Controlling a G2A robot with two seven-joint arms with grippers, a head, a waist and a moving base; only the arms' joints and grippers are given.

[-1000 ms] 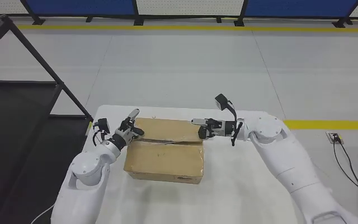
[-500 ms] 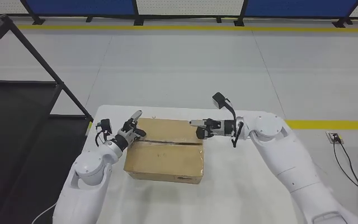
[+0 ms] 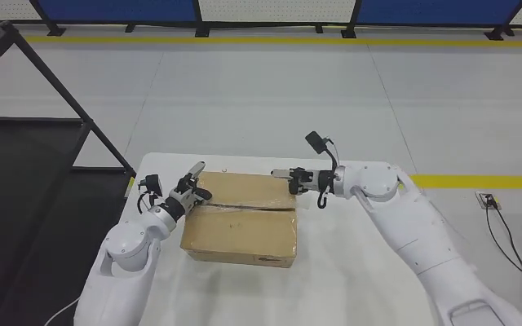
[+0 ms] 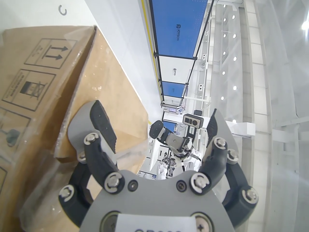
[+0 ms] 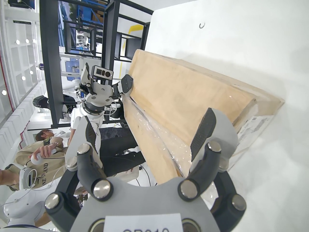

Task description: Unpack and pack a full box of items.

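Left fingers (image 4: 102, 119) and right fingers (image 5: 204, 131) both sit released at our box (image 3: 241, 226) ends; we'd pinch the far flap (image 3: 245, 189) evenly and lift together.

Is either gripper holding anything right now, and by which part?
Nothing is held: the left gripper and the right gripper are both open, at opposite ends of the box top.

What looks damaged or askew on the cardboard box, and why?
The cardboard box's top is not flat: its far flap sits raised above the near one, and the clear tape along the seam between them is crumpled and loose.
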